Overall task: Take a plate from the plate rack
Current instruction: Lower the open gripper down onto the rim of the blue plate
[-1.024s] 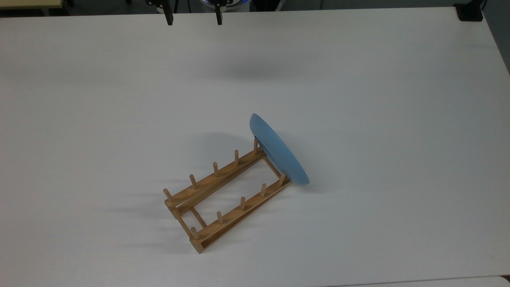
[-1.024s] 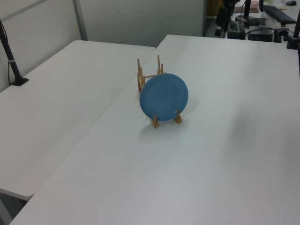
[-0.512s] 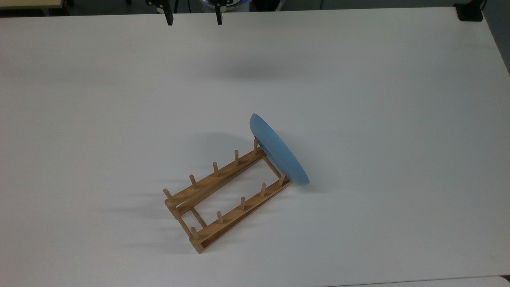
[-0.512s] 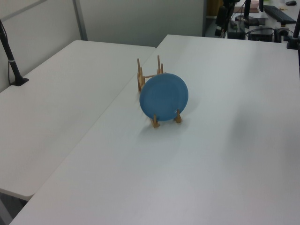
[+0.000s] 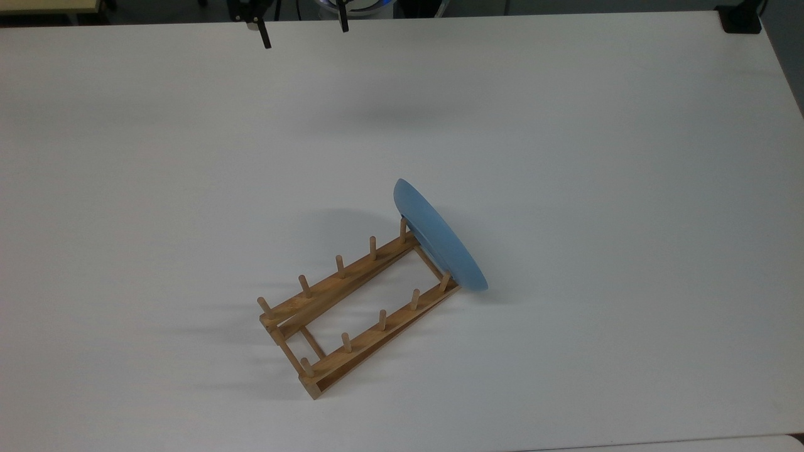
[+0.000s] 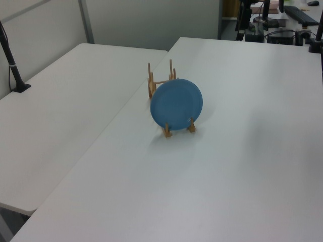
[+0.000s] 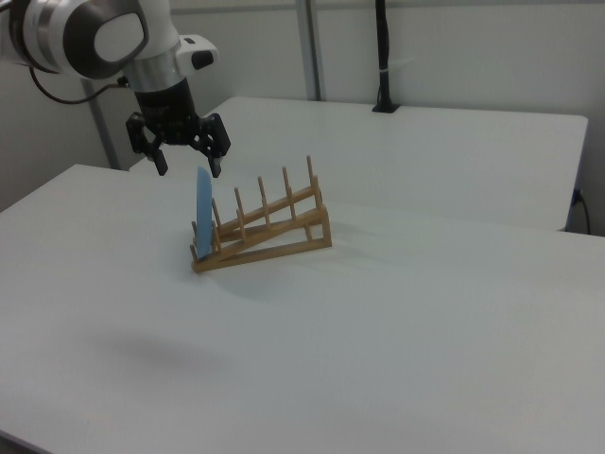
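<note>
Plate (image 5: pixel 440 235) upright in the plate rack's (image 5: pixel 352 311) end slot, well apart from the fingers (image 5: pixel 266 39), which hang spread wide and empty at the counter's (image 5: pixel 597 157) far edge; bare counter between.

The black two-finger gripper (image 5: pixel 301 36) is cut off above its fingertips by the top view's upper edge; the light-brown wooden plate rack (image 6: pixel 162 83) below it is mostly hidden behind the round light-blue plate (image 6: pixel 176 104) in the left view.

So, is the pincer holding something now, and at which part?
Nothing is held. The pincer is open and hangs in the air, apart from the plate, which stands on edge in the plate rack.
</note>
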